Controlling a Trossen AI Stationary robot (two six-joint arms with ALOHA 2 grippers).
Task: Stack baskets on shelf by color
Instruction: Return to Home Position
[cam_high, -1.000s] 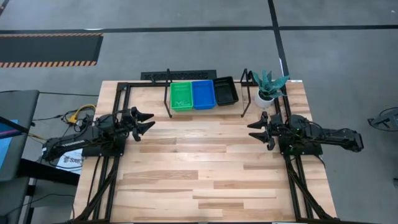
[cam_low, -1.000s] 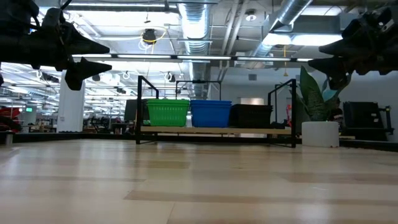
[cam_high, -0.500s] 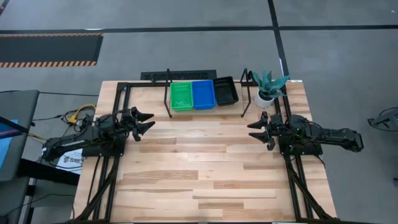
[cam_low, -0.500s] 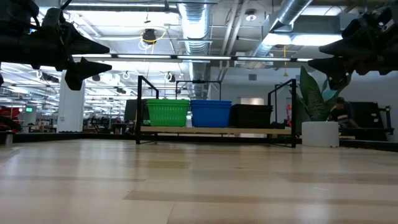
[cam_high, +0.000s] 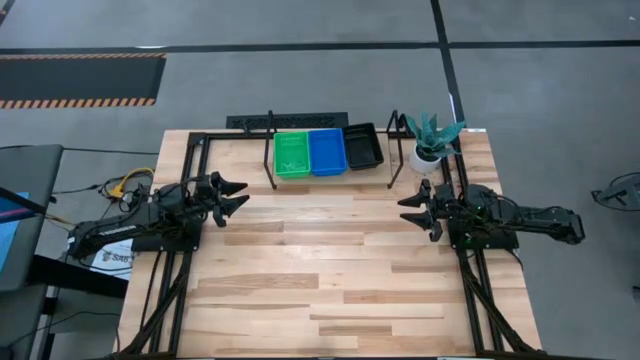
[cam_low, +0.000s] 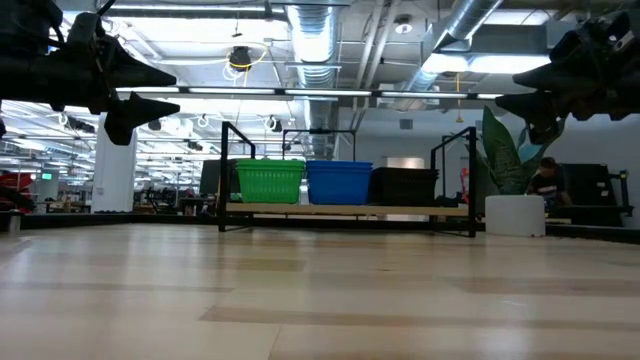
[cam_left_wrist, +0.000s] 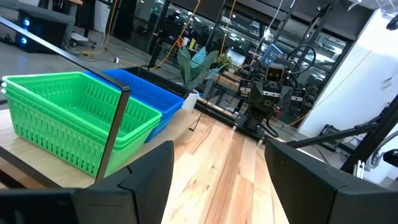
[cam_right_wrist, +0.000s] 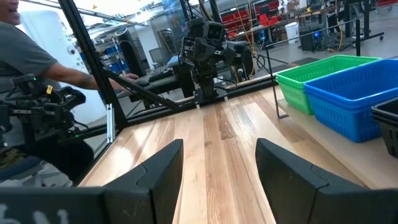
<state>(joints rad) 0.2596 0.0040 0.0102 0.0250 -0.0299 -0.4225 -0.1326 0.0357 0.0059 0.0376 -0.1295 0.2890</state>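
Three stacks of baskets stand side by side on the shelf (cam_high: 272, 150) at the table's far edge: green (cam_high: 292, 154), blue (cam_high: 326, 151) and black (cam_high: 364, 146). In the low view they rest on the shelf's board, green (cam_low: 268, 181), blue (cam_low: 338, 182), black (cam_low: 404, 186). My left gripper (cam_high: 236, 195) hovers open above the table's left side, pointing level toward the right. My right gripper (cam_high: 408, 209) hovers open at the right side, pointing toward the left. Both are empty and far from the baskets.
A white pot with a teal plant (cam_high: 430, 143) stands right of the shelf, close to my right arm. A person (cam_right_wrist: 31, 68) shows beyond the table's left side in the right wrist view. The wooden tabletop (cam_high: 320, 260) lies bare between the arms.
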